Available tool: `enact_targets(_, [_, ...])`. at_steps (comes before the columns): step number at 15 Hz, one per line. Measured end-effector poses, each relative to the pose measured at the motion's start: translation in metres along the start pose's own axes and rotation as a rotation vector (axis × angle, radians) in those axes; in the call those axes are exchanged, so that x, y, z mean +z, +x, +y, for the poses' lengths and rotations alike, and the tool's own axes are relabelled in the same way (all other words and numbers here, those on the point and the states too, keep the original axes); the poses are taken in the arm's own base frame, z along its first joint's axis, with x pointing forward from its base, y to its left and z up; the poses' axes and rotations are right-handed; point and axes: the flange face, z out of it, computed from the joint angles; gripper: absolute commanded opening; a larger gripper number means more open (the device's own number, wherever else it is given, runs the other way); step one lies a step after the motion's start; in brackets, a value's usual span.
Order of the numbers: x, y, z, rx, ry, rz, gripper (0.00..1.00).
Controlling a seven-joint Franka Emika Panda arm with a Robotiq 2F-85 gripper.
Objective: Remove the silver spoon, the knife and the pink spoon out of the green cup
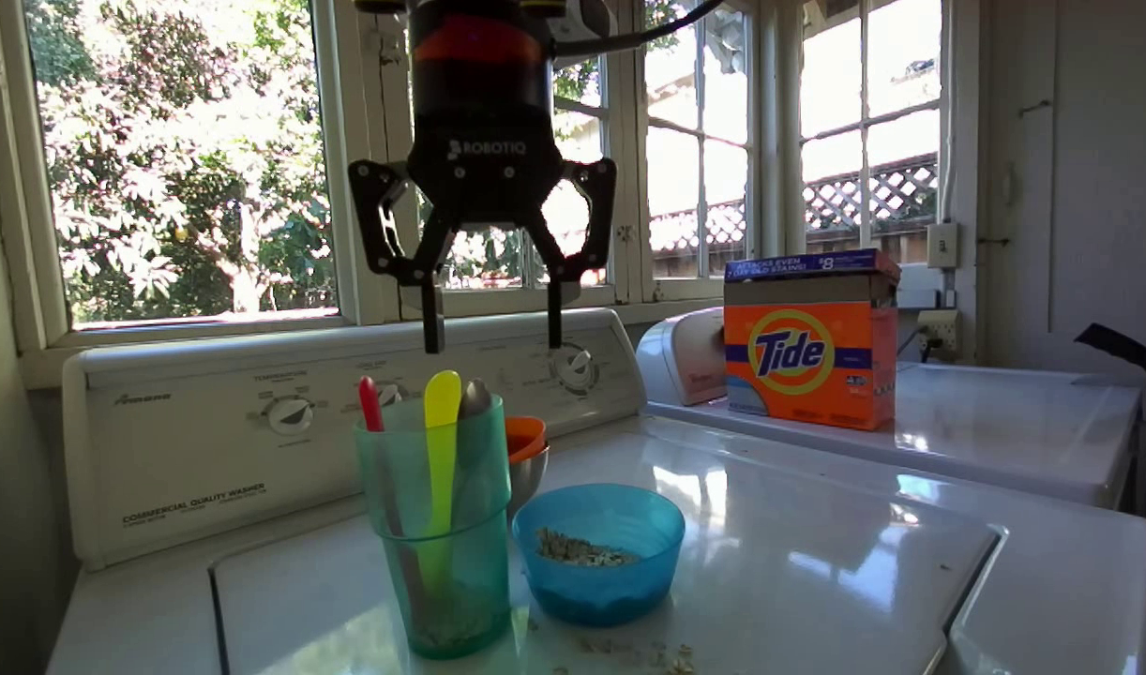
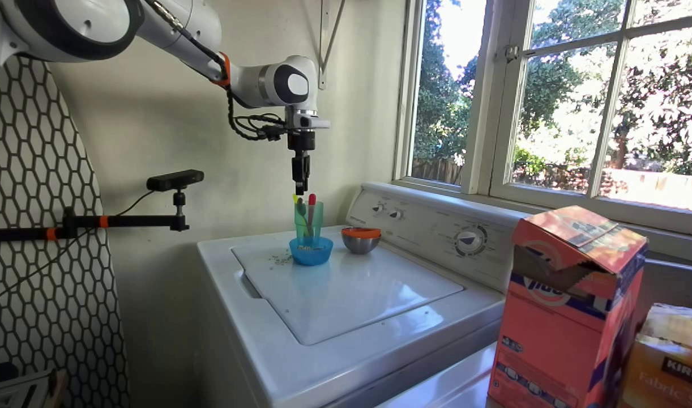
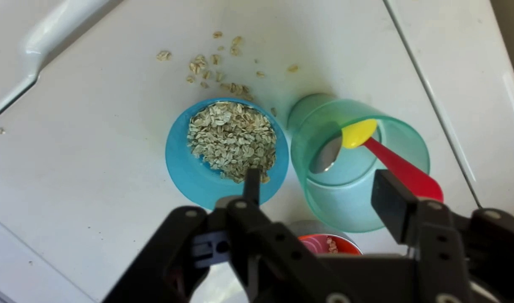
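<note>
1. The fingers (image 1: 433,321) stand well parted, a bare gap between them, pointing down above the green cup (image 1: 479,562) and clear of its contents.
2. In the wrist view one finger shows in front of the blue bowl (image 3: 189,181), the other in front of the cup's rim.
3. The cup, a tall translucent tumbler, stands upright on the washing machine (image 1: 770,572) with all three utensils inside it.
4. The silver spoon (image 3: 326,155) is in the cup with its bowl end up, next to the upper end of the yellow-green knife (image 1: 442,398).
5. The knife's rounded end rises above the rim in an exterior view.
6. The pink-red spoon (image 1: 370,403) slants in the cup, its upper end sticking out past the rim.
7. The blue bowl, partly filled with rolled oats (image 3: 236,139), sits just beside the cup; whether the two touch cannot be told.
8. Loose flakes (image 3: 198,65) lie scattered near both.
9. A metal bowl (image 2: 361,245) with an orange dish (image 2: 362,233) set in it stands near the cup, toward the control panel (image 2: 425,225).
10. A Tide box (image 1: 807,375) stands on a second white appliance (image 1: 1004,408), well apart from the cup; a Kirkland box (image 2: 663,362) is beside it.
</note>
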Motion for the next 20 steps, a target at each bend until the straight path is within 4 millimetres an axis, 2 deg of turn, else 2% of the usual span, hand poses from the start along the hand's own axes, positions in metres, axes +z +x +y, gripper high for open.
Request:
enact_targets(1, [0.000,0.001,0.001,0.014,-0.003,0.002,1.00])
enact_targets(5, [0.003,0.000,0.011,0.191,-0.084,-0.023,1.00])
enact_targets(7, [0.005,-0.003,0.014,0.269,-0.123,-0.034,0.94])
enact_targets(9, [0.007,-0.006,0.014,0.329,-0.146,-0.039,0.82])
enact_targets(14, [0.014,-0.009,0.002,0.433,-0.150,-0.035,0.82])
enact_targets(20, [0.012,-0.006,-0.013,0.490,-0.125,-0.028,0.77])
